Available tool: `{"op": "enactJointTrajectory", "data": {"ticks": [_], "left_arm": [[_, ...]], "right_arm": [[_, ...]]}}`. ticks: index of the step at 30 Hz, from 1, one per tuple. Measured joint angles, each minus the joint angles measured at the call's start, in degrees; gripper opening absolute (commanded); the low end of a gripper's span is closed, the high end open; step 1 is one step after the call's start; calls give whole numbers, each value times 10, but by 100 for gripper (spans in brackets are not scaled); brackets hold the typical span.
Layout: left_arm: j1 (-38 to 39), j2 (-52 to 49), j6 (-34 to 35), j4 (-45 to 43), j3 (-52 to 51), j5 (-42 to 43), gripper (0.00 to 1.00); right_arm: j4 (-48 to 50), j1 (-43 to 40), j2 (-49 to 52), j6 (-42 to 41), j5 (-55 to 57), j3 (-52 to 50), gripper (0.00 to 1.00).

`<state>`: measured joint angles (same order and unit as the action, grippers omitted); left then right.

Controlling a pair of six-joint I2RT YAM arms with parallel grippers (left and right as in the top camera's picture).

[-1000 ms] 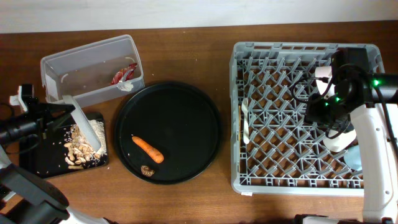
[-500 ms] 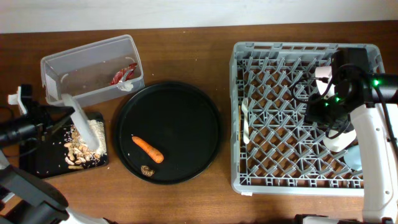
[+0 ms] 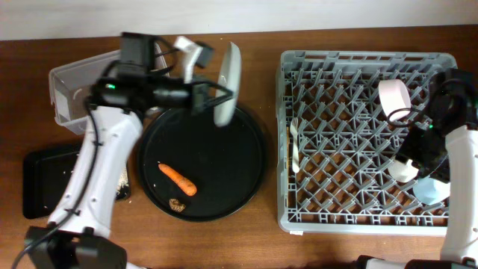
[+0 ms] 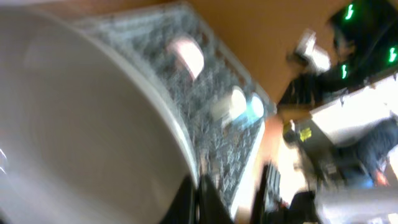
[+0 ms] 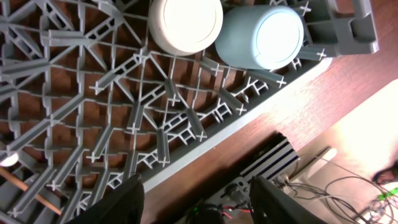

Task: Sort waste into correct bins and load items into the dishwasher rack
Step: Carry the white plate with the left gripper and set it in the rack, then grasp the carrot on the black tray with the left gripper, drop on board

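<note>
Our left gripper [image 3: 211, 96] is clamping the white dinner plate [image 3: 227, 82] on edge above the round black tray [image 3: 224, 168], left of the dishwasher rack [image 3: 351, 149]; our right gripper [image 5: 196, 182] is hanging spread over it.

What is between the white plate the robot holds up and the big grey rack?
Only bare brown table, seen in the overhead view: nothing sits between the plate and the rack.

Glossy, smooth white dinner plate [image 3: 226, 82]; matt grey moulded-plastic dishwasher rack [image 3: 351, 223]; smooth black round tray [image 3: 224, 157] with a dull sheen; clear plastic tub [image 3: 71, 93]; brown wood-grain table [image 3: 224, 239].
</note>
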<state>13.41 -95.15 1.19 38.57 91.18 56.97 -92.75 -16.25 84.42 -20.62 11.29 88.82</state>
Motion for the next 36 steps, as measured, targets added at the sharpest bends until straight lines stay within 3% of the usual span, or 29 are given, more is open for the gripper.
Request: {"op": "enactJointTrajectory", "data": {"ticks": [4, 7, 11, 15, 16, 17, 18, 21, 26, 28, 30, 32, 33, 34, 36], "left_arm": [[151, -45, 192, -280, 2, -97, 0], [215, -161, 331, -518, 3, -132, 0], [225, -265, 459, -582, 3, -134, 0], [210, -276, 477, -498, 5, -131, 0], [201, -272, 477, -453, 13, -122, 21], [191, -269, 469, -414, 19, -110, 28], [172, -263, 464, -365, 24, -99, 29], [107, -264, 462, -342, 17, -50, 99], [97, -267, 433, -272, 14, -27, 99], [82, -243, 359, -135, 7, -83, 99], [44, -159, 287, 79, 3, -212, 99], [-35, -42, 249, 250, 9, -364, 99], [-50, -28, 245, 294, 16, -380, 99], [-82, -14, 239, 395, 14, -407, 99], [-113, -12, 236, 430, -2, -434, 99]], "right_arm": [[2, -1, -3, 4, -22, -1, 58], [10, -1, -3, 7, -24, -4, 58], [35, -1, -5, 12, -24, -55, 58], [41, -1, -5, 13, -24, -56, 58], [41, -1, -5, 13, -24, -56, 58], [41, -1, -5, 14, -24, -56, 58], [41, -1, -5, 14, -24, -56, 58], [43, -1, -5, 14, -24, -56, 58], [44, -1, -5, 14, -24, -56, 58], [45, -1, -5, 16, -24, -58, 58], [47, -1, -6, 16, -24, -58, 58], [48, -1, -6, 16, -26, -59, 58], [48, -1, -6, 16, -26, -59, 58], [50, -1, -6, 16, -26, -59, 58], [50, -1, -6, 16, -26, -59, 58]]}}
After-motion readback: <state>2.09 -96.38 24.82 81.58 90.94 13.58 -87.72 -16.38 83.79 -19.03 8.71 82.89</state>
